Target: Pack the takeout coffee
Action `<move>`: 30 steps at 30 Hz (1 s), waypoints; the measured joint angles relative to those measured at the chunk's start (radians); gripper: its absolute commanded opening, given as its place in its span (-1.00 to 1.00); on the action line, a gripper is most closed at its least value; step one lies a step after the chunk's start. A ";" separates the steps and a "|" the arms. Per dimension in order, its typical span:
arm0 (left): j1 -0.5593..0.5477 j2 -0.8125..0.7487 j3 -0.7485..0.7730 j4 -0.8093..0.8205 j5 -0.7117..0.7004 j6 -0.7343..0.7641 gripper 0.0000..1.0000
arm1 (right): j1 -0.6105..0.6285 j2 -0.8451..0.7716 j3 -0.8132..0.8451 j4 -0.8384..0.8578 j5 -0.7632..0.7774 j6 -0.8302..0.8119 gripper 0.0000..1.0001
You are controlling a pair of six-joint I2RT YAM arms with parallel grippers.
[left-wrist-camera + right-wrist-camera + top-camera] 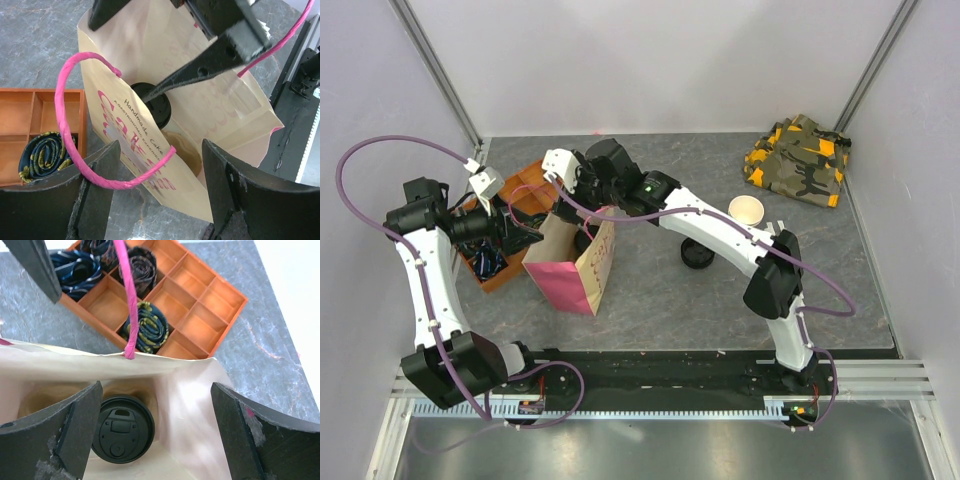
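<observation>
**Wide hand over the cup in the bag**

Two dark fingers (65, 440) of the right hand (156, 386) up close, spread wide, holding nothing. Right under the gap: the takeout coffee (122, 429), down on the floor of the paper cake bag (190, 385). Standing straight, black lid (116, 442) on top, long way running up and down. Left hand (161, 145) wide too, close by the pink handle (70, 125), gripping nothing. Packing nearly done, by the look of it. Left to do, most likely: lift the right hand out without knocking the cup over.
</observation>
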 measured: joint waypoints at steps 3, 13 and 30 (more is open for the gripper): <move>0.000 -0.001 0.000 0.000 0.000 0.000 0.45 | -0.006 -0.013 0.000 0.011 -0.009 0.009 0.96; 0.000 -0.001 0.000 0.000 0.002 0.000 0.47 | -0.010 -0.099 -0.050 0.061 -0.063 0.009 0.96; 0.005 -0.030 0.060 -0.001 0.020 -0.083 0.99 | -0.012 -0.134 -0.064 0.226 -0.052 0.031 0.96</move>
